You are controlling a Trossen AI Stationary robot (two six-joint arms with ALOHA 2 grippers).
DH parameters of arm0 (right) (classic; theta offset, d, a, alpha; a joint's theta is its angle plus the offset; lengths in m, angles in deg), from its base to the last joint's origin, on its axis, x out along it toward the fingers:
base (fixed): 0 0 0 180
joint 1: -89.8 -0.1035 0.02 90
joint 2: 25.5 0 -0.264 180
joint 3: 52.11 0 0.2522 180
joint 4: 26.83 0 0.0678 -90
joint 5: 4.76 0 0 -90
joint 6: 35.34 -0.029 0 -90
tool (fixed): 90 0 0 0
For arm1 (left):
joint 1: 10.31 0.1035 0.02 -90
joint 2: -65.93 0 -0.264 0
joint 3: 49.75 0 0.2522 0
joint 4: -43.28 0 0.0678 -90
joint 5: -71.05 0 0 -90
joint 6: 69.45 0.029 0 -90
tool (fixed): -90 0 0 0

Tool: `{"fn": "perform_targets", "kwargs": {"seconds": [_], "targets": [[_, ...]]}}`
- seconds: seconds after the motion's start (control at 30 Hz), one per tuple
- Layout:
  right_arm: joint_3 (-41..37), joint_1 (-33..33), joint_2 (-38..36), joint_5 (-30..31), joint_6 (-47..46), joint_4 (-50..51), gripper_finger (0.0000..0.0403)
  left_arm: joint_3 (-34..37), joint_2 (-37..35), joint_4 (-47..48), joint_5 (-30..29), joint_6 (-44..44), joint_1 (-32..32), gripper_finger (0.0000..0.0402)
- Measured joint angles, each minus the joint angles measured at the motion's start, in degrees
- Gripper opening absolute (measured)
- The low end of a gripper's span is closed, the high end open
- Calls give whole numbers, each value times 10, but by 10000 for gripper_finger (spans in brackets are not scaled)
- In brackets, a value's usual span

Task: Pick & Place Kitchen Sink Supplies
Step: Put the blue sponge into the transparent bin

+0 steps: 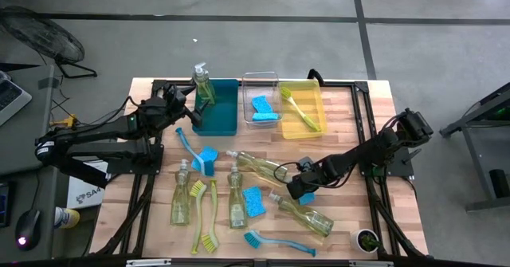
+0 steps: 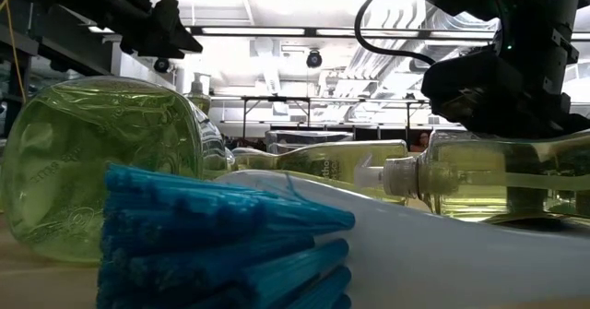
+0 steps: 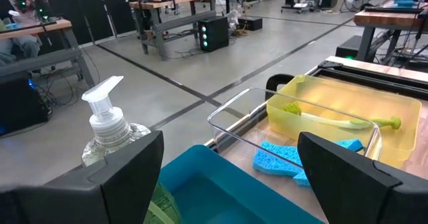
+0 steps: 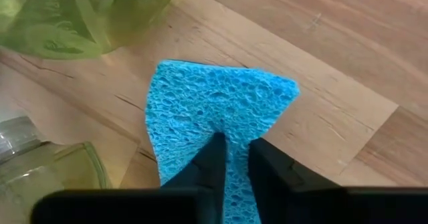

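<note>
My right hand (image 1: 306,189) is low over the middle of the worktop (image 1: 362,159), clenched on a blue sponge (image 4: 217,114). In the right wrist view the two fingers pinch the sponge so that it buckles into a wedge, its broad edge pointing away from the hand, just above the wood. Pump bottles lie just beside it on both sides.

My left hand (image 1: 182,105) hovers at the far left, over the near-left edge of the teal bin (image 1: 217,114). Fingers are spread wide apart, released, holding nothing. A soap bottle (image 1: 204,84) stands upright in the bin's far-left corner, pump on top.

Clear bin (image 1: 261,84) holds two blue sponges (image 1: 264,107). Yellow bin (image 1: 314,100) holds a yellow-green brush (image 1: 300,111), long axis diagonal, bristles at the far left of the bin.

On the worktop:
- two bottles (image 1: 181,199) lie with long axes near-to-far, pumps pointing far;
- two bottles (image 1: 259,166) right of them lie diagonally, pumps far-left;
- two yellow-green brushes (image 1: 205,215) lie near-to-far;
- one blue brush (image 1: 275,241) lies along the near edge, bristles left.

Surface is pale wood planks on a black frame. Grey concrete floor around; the left wrist view shows other benches farther back in the room.
</note>
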Motion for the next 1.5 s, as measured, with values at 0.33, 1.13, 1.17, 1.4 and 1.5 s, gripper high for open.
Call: {"fn": "perform_targets", "kwargs": {"seconds": [0.33,1.13,1.17,1.4,1.5], "targets": [[0,0,-4,15,0,2,3,0,0,0,0,0,0,339],[55,59,-107,186,120,128,0,0,0,0,1,-6,0,339],[57,71,-107,193,145,116,0,0,0,1,2,-9,0,339],[59,160,-107,199,338,-30,0,0,0,10,2,-11,0,339],[59,193,-107,190,414,-90,0,0,0,13,2,-11,0,339]]}}
